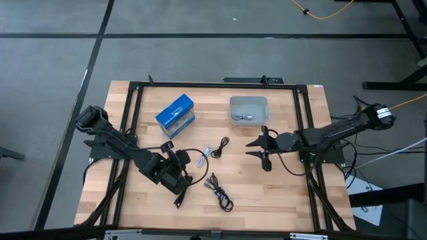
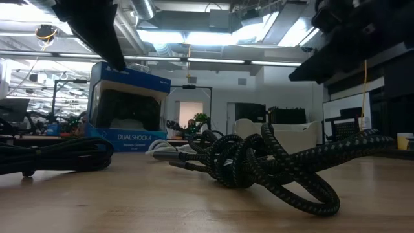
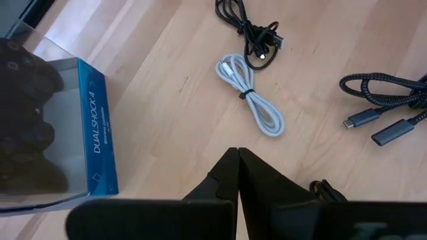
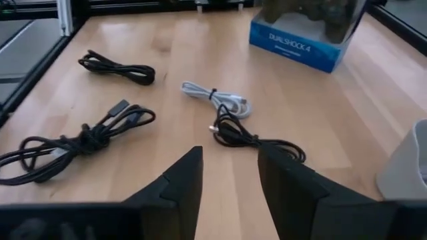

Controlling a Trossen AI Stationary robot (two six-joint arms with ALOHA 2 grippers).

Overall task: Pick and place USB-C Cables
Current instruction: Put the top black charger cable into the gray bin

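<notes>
Left gripper (image 1: pixel 179 199) sits down-left of the white cable (image 1: pixel 205 155), fingers pressed together, nothing between them. Blue box (image 1: pixel 176 112) lies up-left of the white cable, DUALSHOCK 4 on its side. White cable is tied in a narrow loop at table centre, long axis running diagonally, plugs at its upper-right end in the high view. Thin black cable (image 1: pixel 221 145) lies just up-right of the white cable, nearly touching, same diagonal axis. Braided dark cable (image 1: pixel 219 192) lies below the white cable, well apart, long axis slanting down-right, plugs toward the upper-left end. Clear bin (image 1: pixel 249 109) stands up-right of the white cable with some silver-white cable inside; orientation there unreadable. Right gripper (image 1: pixel 257 149) hovers right of the white cable, below the bin, fingers apart, empty, pointing toward table centre.
</notes>
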